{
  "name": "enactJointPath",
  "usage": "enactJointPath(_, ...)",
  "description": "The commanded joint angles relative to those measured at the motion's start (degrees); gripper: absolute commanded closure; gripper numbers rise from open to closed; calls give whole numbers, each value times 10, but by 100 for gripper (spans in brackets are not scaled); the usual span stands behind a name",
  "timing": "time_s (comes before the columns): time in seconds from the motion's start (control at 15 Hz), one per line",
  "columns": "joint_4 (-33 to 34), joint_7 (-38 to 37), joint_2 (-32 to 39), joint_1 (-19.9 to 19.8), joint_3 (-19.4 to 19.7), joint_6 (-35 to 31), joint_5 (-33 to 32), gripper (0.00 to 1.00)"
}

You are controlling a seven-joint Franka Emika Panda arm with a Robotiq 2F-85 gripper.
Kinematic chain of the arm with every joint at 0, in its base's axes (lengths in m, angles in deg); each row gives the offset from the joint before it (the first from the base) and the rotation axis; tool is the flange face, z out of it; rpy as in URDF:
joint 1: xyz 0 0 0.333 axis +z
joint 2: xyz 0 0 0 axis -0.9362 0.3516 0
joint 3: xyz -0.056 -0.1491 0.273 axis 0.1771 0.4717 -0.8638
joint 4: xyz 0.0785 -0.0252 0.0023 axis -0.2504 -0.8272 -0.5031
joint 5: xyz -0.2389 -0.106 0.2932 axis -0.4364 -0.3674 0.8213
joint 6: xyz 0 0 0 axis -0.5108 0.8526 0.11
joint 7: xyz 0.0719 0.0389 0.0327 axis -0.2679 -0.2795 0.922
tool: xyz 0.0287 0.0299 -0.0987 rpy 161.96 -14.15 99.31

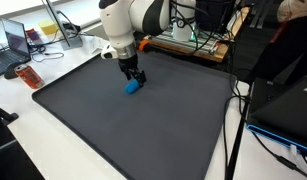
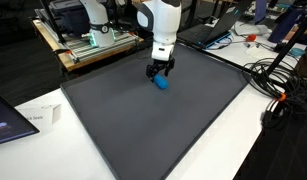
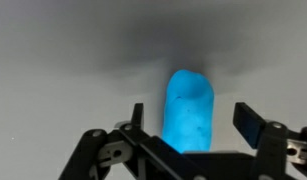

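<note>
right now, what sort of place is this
Probably a lab or office workspace: a laptop, a metal frame on a wooden bench, and loose cables beside the dark mat.

Robotics lab or tech-office workspace: a white robot arm (image 2: 158,20) stands over a dark mat (image 1: 123,120) that covers a white table (image 1: 33,140). An open laptop (image 1: 15,42) sits on the neighbouring desk. A wooden bench with a metal frame (image 2: 93,40) stands behind, and loose cables (image 2: 278,85) trail beside black equipment cases (image 1: 283,100).
</note>
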Motion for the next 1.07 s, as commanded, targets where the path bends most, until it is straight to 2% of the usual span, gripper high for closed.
enactJointPath(0.0, 27, -9, 17, -15, -14, 30, -13, 28)
enactJointPath(0.07, 30, -9, 19, -16, -14, 34, -12, 33)
enactJointPath(0.2, 36, -11, 24, -14, -13, 39, -14, 30)
enactJointPath(0.67, 46, -8, 30, -17, -16, 48, -11, 38)
enactJointPath(0.73, 46, -6, 29, -18, -18, 50, -9, 47)
enactJointPath(0.8, 46, -6, 27, -18, -18, 49, -9, 47)
enactJointPath(0.87, 45, -5, 25, -18, -20, 47, -8, 50)
enactJointPath(0.93, 43, -5, 23, -19, -20, 45, -8, 60)
enactJointPath(1.0, 42, -4, 21, -19, -20, 44, -8, 60)
